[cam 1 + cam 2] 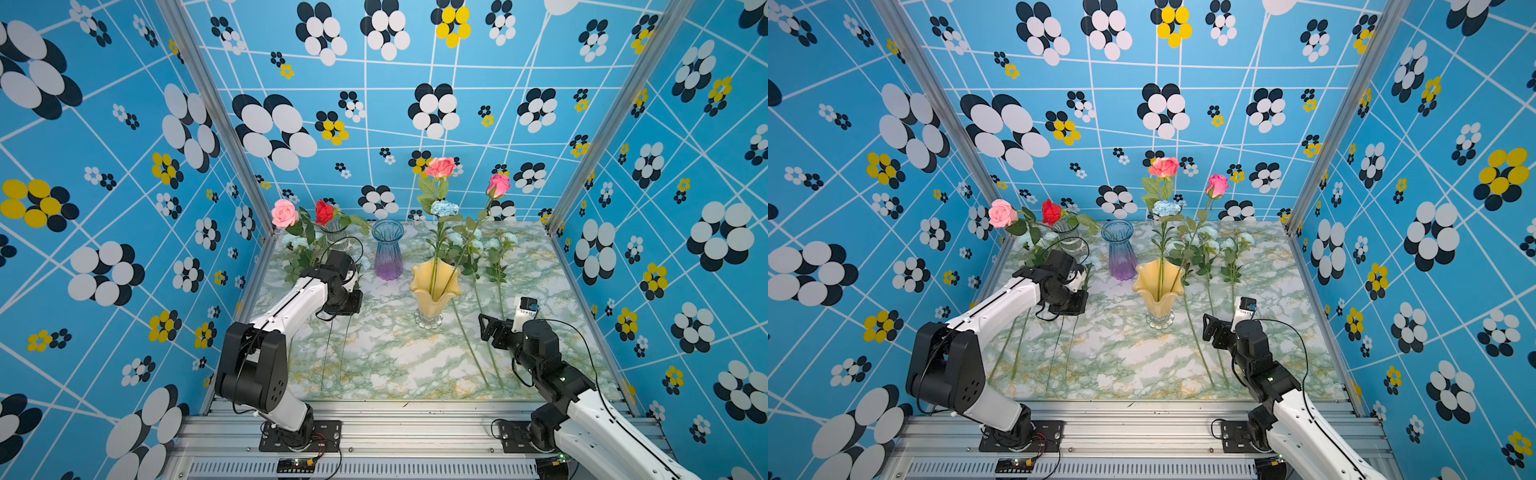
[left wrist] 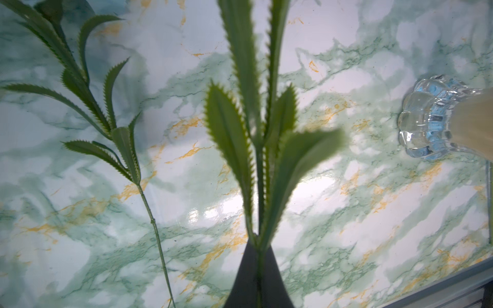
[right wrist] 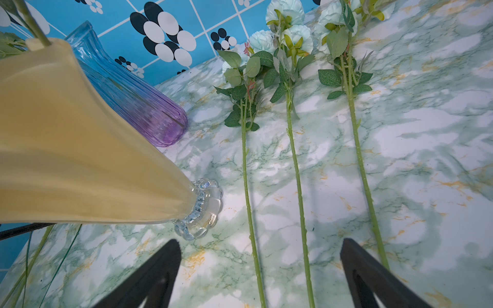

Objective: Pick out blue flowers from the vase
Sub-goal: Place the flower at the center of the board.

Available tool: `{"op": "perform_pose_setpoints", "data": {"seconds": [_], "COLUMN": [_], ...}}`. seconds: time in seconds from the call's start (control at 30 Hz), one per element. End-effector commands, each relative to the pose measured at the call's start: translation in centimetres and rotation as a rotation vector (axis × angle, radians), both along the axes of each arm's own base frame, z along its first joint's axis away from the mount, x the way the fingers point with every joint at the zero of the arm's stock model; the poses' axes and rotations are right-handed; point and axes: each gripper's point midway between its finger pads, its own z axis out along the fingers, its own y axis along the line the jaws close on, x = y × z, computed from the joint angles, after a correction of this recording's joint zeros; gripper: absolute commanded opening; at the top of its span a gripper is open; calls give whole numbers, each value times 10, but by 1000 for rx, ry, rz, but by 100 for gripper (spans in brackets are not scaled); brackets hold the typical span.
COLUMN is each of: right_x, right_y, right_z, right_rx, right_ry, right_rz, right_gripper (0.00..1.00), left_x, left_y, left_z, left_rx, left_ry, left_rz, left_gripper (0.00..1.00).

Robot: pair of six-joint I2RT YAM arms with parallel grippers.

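blue flowers (image 3: 289,40): three flat, ruffled blooms toward far edge of desk (image 3: 413,165)
left hand (image 2: 257,248): clamps leafy stem (image 2: 260,186)
right hand (image 3: 260,241): wide, empty

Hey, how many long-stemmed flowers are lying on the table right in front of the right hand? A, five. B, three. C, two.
B: three blue flowers lie side by side on the table, stems running toward the open right hand.
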Motion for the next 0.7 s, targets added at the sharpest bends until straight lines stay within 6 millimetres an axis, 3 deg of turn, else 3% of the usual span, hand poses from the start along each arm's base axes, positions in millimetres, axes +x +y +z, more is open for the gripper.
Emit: {"op": "perform_pose_setpoints", "data": {"seconds": [0.0, 0.27, 0.67], "right_x": [0, -1, -1], "right_y": [-1, -2, -2], "right_z": [-2, 0, 0], "right_rx": [14, 16, 18], "right_ry": [-12, -18, -19], "right_rz": [-13, -16, -18], "right_gripper": [97, 97, 97], "left_x": [-13, -16, -12], "left_y": [11, 19, 28], "left_z": [-19, -49, -70], "left_rx": [47, 79, 139], "left_ry": [81, 171, 232], "left_rz": [-5, 5, 15], "left_gripper": [0, 0, 0]}}
